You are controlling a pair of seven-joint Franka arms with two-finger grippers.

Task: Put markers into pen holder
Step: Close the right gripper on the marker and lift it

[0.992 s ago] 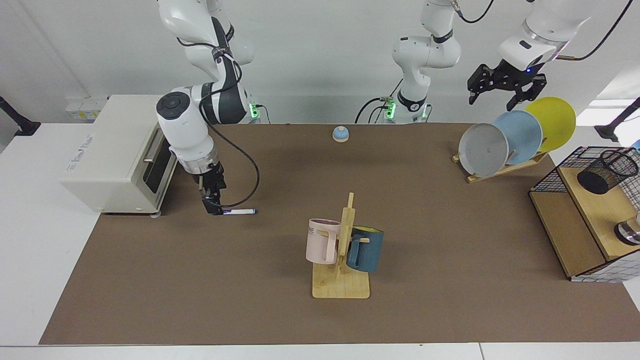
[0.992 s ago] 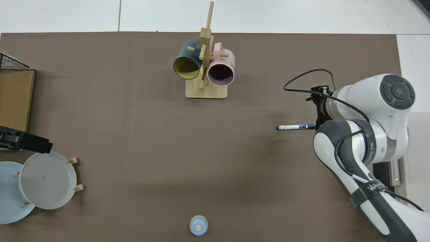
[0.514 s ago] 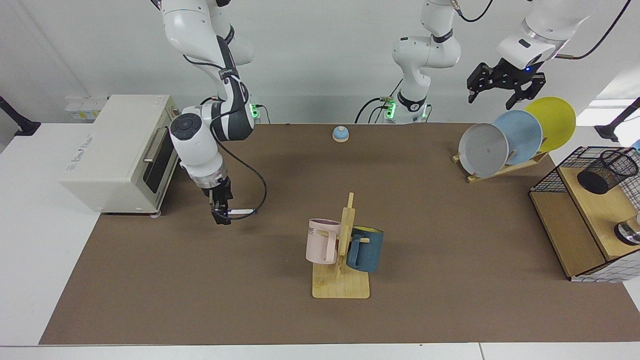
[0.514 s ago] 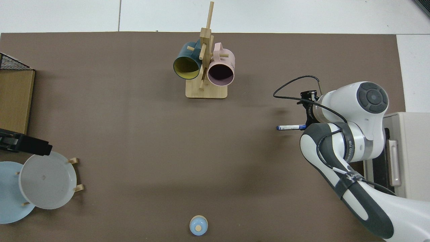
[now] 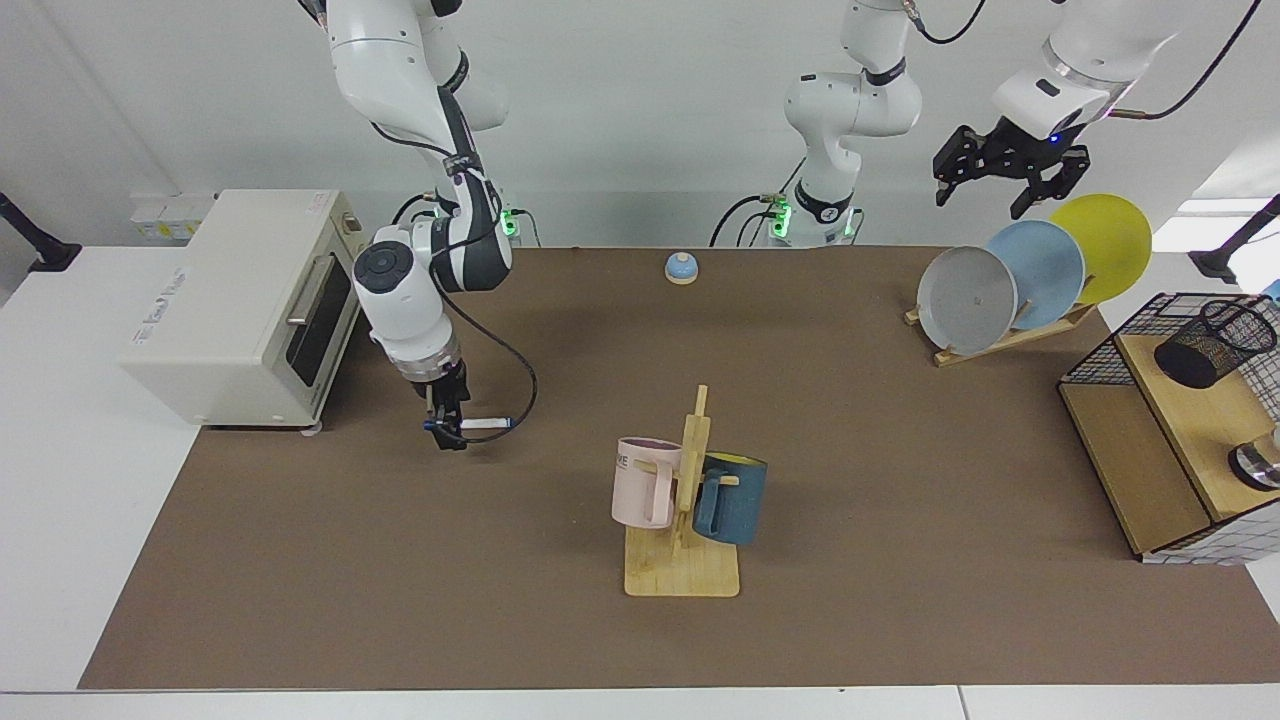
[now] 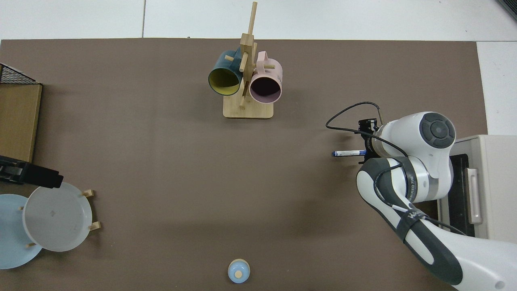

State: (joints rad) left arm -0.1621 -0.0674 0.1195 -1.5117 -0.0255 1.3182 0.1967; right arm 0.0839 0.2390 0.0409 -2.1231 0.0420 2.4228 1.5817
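Here the right gripper (image 5: pixel 446 428) is open just above one end of the marker (image 5: pixel 484 424), which lies on the counter (image 5: pixel 860 440), beside the toaster oven (image 5: pixel 240 300). Far from the oven, the pen holder (image 5: pixel 1212 343) stands upright on a wooden shelf (image 5: pixel 1195 425); its contents cannot be seen. The left gripper (image 5: pixel 1003 170) waits with fingers spread above the plates (image 5: pixel 1040 270).

Readable text is scarce. Pink mug (image 5: pixel 645 482), centre of facing view: dark letters, partly hidden by its handle, apparently "ME". Toaster oven (image 5: pixel 235 300), left: printed label, illegible. Arm link (image 6: pixel 412 216), top view, lower right: lettering, illegible.
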